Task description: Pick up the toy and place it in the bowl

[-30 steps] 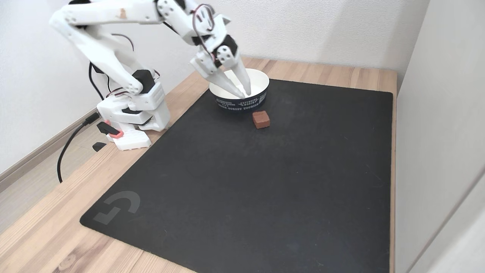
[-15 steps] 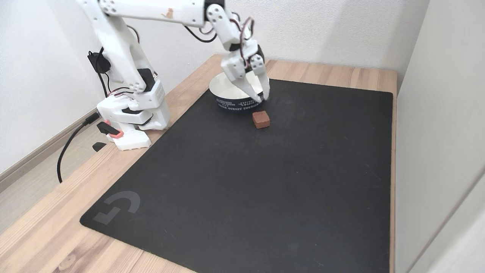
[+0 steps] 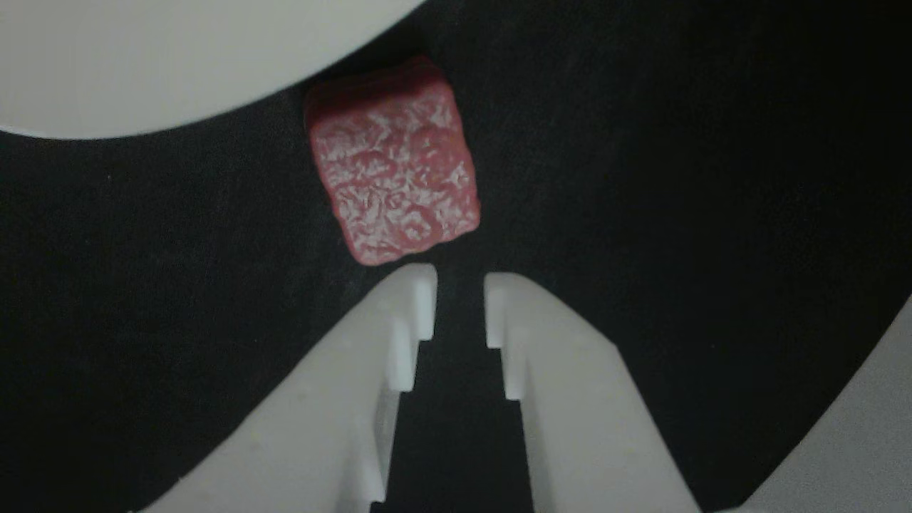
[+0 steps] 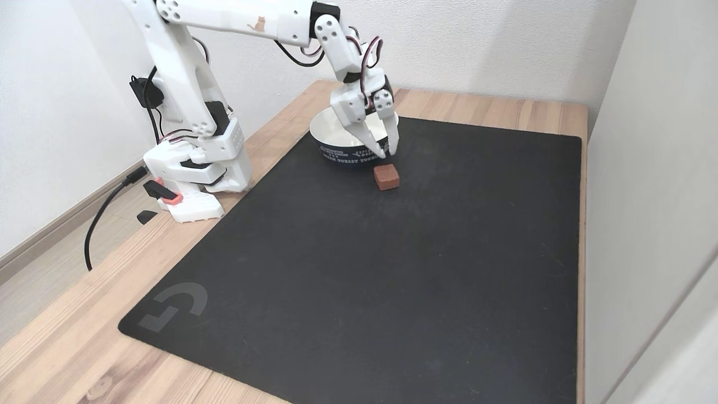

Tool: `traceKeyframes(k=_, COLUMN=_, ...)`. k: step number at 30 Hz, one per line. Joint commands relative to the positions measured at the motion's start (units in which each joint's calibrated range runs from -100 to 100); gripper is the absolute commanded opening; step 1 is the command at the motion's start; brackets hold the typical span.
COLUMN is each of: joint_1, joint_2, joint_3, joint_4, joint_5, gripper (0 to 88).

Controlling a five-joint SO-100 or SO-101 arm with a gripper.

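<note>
The toy, a dark-red cube with rough, white-speckled faces, lies on the black mat just in front of the bowl. In the fixed view the toy rests beside the bowl, which is off-white inside with a dark printed outer wall. My gripper hangs over the bowl's near rim, just above and behind the toy. In the other view my gripper points at the toy's near edge without touching it. Only a narrow gap, slimmer than the toy, parts its white fingers, and they hold nothing.
A black mat covers most of the wooden table. The arm's base stands at the mat's left edge with cables trailing off the table. A pale wall panel runs along the table's right side.
The gripper swung from inside the bowl toward its near right rim and dropped lower toward the toy. The toy and bowl have stayed put.
</note>
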Motion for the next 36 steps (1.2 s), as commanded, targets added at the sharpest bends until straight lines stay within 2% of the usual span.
traceKeyframes(k=1, joint_1=0.3, joint_2=0.0, joint_3=-1.9, joint_4=-0.4, joint_5=0.1, gripper=2.3)
traceKeyframes(k=10, joint_1=0.3, joint_2=7.4, joint_3=-10.8, joint_4=6.4, joint_5=0.2, gripper=2.3)
traceKeyframes(k=36, joint_1=0.3, joint_2=9.8, joint_3=-11.7, joint_4=6.0, joint_5=0.2, gripper=2.9)
